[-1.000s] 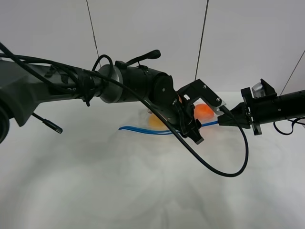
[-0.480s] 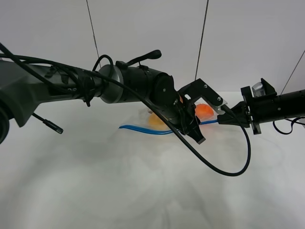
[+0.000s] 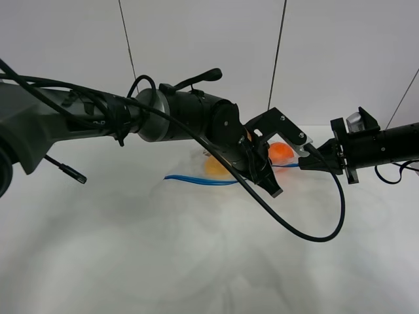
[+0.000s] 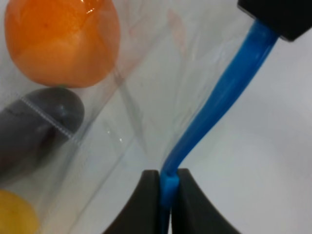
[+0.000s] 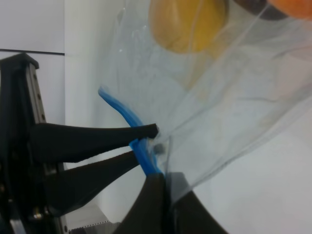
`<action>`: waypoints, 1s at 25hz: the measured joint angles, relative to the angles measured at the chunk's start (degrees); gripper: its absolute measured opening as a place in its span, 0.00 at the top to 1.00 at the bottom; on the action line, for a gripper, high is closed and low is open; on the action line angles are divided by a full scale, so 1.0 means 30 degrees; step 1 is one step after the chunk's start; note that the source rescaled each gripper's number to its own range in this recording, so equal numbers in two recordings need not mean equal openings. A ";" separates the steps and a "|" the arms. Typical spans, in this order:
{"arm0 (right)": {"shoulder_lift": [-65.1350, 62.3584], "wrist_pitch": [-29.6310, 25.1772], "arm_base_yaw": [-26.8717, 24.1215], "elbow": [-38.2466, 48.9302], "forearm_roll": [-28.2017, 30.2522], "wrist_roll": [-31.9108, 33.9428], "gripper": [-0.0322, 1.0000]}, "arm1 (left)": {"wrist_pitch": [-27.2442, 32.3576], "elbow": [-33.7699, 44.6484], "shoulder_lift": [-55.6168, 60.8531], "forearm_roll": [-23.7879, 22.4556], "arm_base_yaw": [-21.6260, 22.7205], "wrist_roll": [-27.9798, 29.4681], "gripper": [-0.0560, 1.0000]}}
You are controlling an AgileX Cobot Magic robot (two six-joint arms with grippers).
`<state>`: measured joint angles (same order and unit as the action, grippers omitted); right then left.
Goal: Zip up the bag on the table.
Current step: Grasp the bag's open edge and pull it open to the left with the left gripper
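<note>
No readable text or labels.

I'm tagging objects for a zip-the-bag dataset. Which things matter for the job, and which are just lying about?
Job: bag, its blue zipper strip, left gripper and right gripper pinching that strip, table.
Incidental: orange ball, dark item, yellow pear inside the bag; hanging cords behind.

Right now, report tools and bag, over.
Left tool shut on strip. Right tool shut on same strip, further along. Bag on table. No obstruction seen.
</note>
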<state>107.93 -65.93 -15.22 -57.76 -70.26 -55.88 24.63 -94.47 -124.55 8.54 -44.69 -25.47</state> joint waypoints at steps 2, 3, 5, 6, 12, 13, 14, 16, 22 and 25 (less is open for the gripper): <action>0.0000 0.0000 0.0000 0.0000 0.0000 0.0000 0.97 | 0.0000 0.0000 0.0000 0.0000 0.0000 0.0000 0.93; 0.0000 0.0000 0.0000 0.0000 0.0000 0.0000 0.97 | 0.0000 0.0000 0.0000 0.0000 0.0000 0.0000 0.93; 0.0000 0.0046 0.0000 0.0000 0.0000 0.0000 0.97 | 0.0000 0.0000 0.0000 0.0000 0.0000 0.0000 0.93; 0.0000 0.0062 0.0000 0.0000 0.0000 0.0000 0.97 | 0.0000 0.0000 0.0000 0.0000 0.0000 0.0000 0.93; 0.0000 0.0146 0.0000 0.0000 0.0017 0.0000 0.97 | 0.0000 0.0000 0.0000 0.0014 0.0000 0.0000 0.93; 0.0000 0.0166 0.0000 0.0000 0.0017 0.0000 0.97 | 0.0000 0.0000 0.0000 0.0014 0.0000 0.0000 0.93; 0.0000 0.0186 0.0000 0.0000 0.0034 0.0000 0.97 | 0.0017 0.0000 0.0000 0.0014 0.0000 0.0000 0.93; 0.0000 0.0275 0.0000 0.0000 0.0091 0.0000 0.97 | 0.0073 0.0000 0.0000 -0.0139 0.0000 0.0000 0.93; 0.0000 0.0450 0.0060 0.0000 0.0259 0.0000 0.97 | 0.0990 -0.0055 0.0000 -0.1747 -0.0063 -0.0014 0.93; 0.0000 0.0545 0.0060 0.0000 0.0434 0.0000 0.97 | 0.1860 -0.0136 0.0000 -0.2962 -0.0083 0.0097 0.93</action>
<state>107.93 -64.29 -15.04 -57.76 -68.96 -55.88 30.21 -94.88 -124.55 -0.34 -44.94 -25.18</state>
